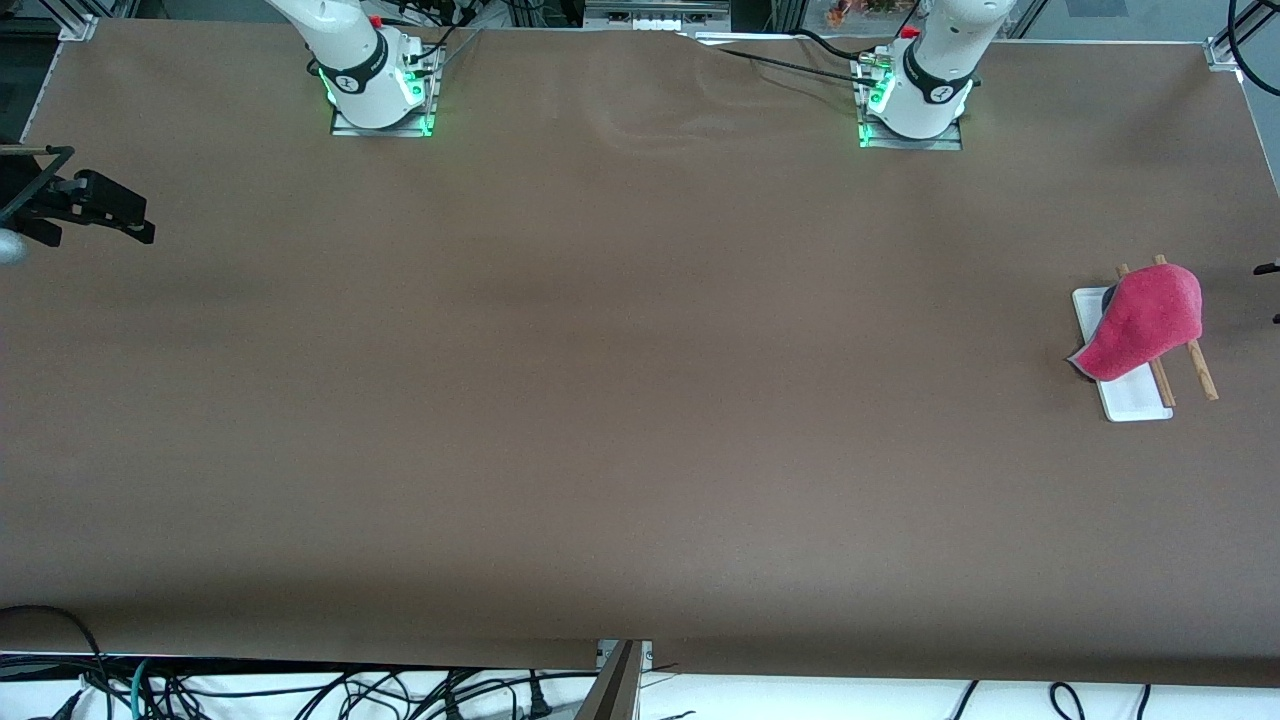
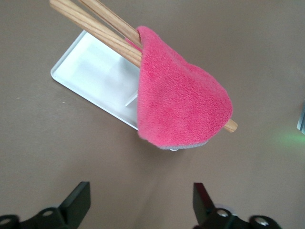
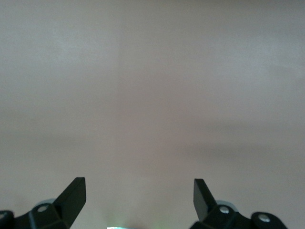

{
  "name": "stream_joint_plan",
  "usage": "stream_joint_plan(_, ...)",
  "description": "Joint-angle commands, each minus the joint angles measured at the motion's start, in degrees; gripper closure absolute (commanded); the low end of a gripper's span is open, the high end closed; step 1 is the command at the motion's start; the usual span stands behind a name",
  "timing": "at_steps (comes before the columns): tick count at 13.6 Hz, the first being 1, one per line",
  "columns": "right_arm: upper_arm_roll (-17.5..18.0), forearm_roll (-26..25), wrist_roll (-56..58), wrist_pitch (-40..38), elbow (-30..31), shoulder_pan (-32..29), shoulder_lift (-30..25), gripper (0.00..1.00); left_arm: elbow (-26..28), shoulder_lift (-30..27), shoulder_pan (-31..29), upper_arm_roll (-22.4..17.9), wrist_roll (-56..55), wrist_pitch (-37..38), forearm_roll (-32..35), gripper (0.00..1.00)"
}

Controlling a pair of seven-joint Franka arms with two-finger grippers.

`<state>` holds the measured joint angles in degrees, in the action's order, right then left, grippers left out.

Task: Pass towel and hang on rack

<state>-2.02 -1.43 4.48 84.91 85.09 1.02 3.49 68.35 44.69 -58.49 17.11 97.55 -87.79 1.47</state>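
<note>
The towel (image 1: 1145, 320) is hanging over the two wooden rods of the rack (image 1: 1135, 400), which is standing on the brown counter (image 1: 600, 400) at the left arm's end. The pink cloth is draping across both rods near their middle, with one lobe drooping down over the white tray base and a thin grey edge showing at its lowest point. The rod ends are sticking out past the cloth toward the front camera.

In the left wrist view, the left pincer (image 2: 142, 202) is hovering over the bare counter just beside the rack, its two dark fingers (image 2: 78, 200) spread wide apart with nothing between them. It is pointing down at the towel (image 2: 178, 102) and the tray of the rack (image 2: 90, 71), well clear of both. In the front view only a sliver of that arm is showing at the frame's edge near the rack.

The right pincer (image 1: 95, 205) is waiting at the right arm's end of the counter, at the very edge of the front view. In the right wrist view its fingers (image 3: 76, 193) are also standing wide apart and empty, the right pincer (image 3: 139, 202) facing only plain counter.
</note>
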Motion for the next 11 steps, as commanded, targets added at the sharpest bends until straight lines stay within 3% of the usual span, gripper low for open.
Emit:
stream_joint_plan(1,0.1,0.4,-0.3,-0.2,-0.1,0.0,-0.3,0.0,-3.3,-0.2,1.8,0.5,0.7,1.3,0.4,0.0)
stream_joint_plan(4,0.1,0.4,-0.3,-0.2,-0.1,0.0,-0.2,0.0,-4.1,-2.4,4.3,0.6,-4.3,2.4,0.3,0.0)
stream_joint_plan(11,0.1,0.4,-0.4,-0.3,-0.1,0.0,-0.2,0.0,-4.0,-13.5,19.0,1.8,-42.8,12.5,0.4,0.0)
